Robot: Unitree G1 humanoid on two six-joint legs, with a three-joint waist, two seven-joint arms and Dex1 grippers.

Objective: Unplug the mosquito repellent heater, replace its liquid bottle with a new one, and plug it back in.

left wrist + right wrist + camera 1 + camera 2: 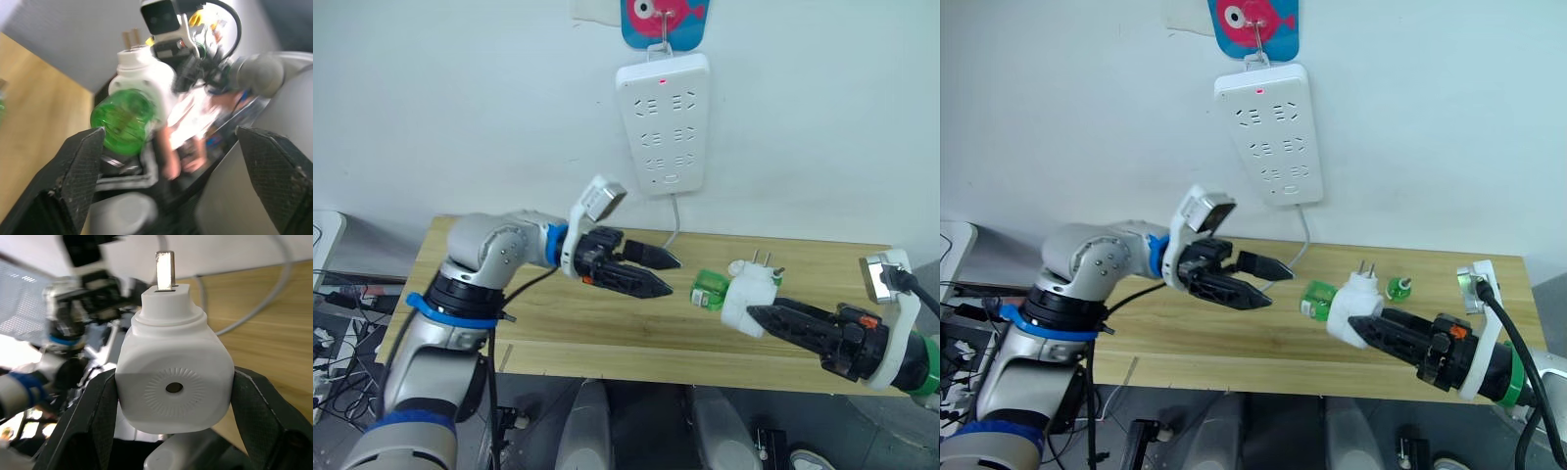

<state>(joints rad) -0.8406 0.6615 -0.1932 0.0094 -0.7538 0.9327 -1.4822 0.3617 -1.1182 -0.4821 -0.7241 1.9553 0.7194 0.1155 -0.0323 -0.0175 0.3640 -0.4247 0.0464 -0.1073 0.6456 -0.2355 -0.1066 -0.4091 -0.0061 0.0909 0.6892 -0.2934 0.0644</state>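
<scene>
Above the wooden counter (607,323), right gripper (754,313) clamps the mosquito repellent heater (749,292); its green bottle (710,290) apparently points toward the spread-fingered left gripper (661,271).

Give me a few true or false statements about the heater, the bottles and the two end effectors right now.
1. The right end effector grips the mosquito repellent heater. True.
2. The heater is plugged into the power strip. False: it is held over the table, prongs free.
3. A green bottle is still in the heater. True.
4. The left end effector is shut on the bottle. False: it is open, short of the bottle.
5. A second green bottle sits on the table. True.
</scene>
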